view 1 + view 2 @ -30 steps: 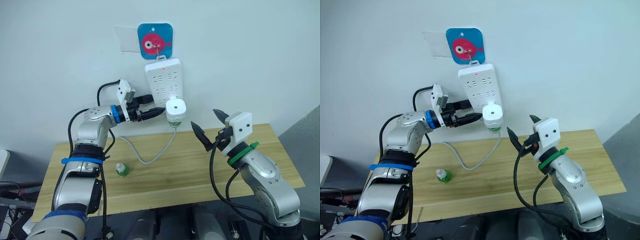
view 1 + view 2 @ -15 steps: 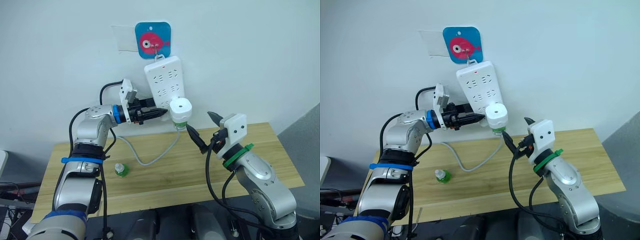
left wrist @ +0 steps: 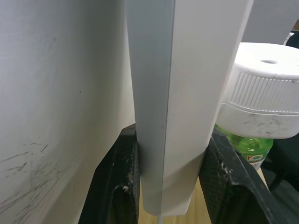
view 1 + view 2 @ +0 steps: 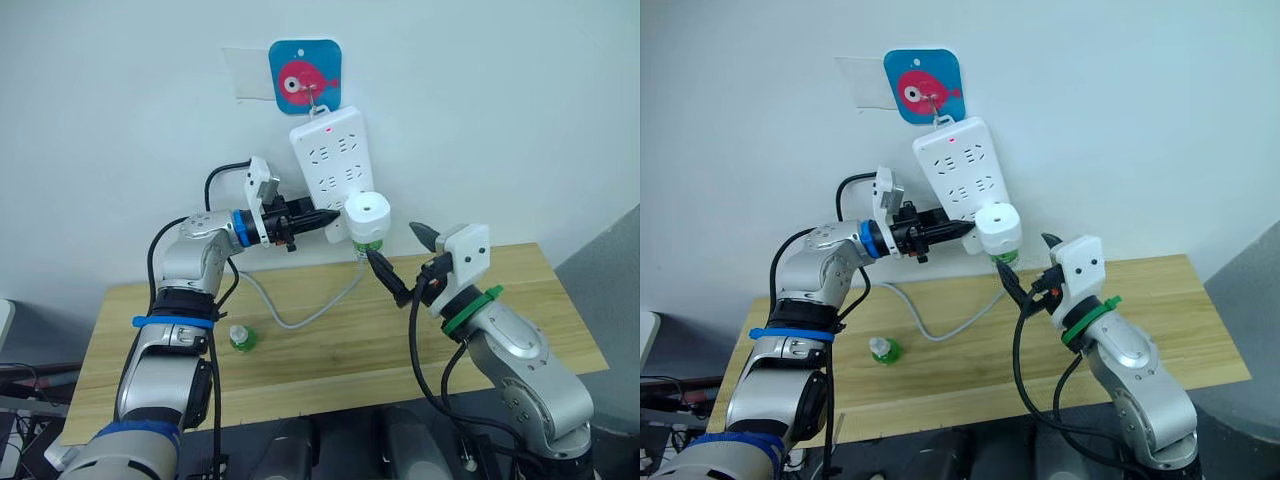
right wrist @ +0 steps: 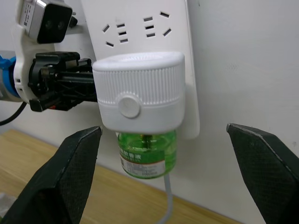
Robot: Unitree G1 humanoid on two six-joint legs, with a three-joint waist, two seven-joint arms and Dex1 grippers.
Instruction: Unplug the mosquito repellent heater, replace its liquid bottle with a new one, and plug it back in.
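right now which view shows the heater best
The right wrist view: the mosquito repellent heater faces the camera, plugged into the power strip, green bottle beneath. Eye views show it small; the left wrist view catches its side.

Even, bright light fills the scene, with soft shadows on the wall (image 4: 120, 120). Up close, the strip (image 3: 187, 93) looks soft. No glare shows.
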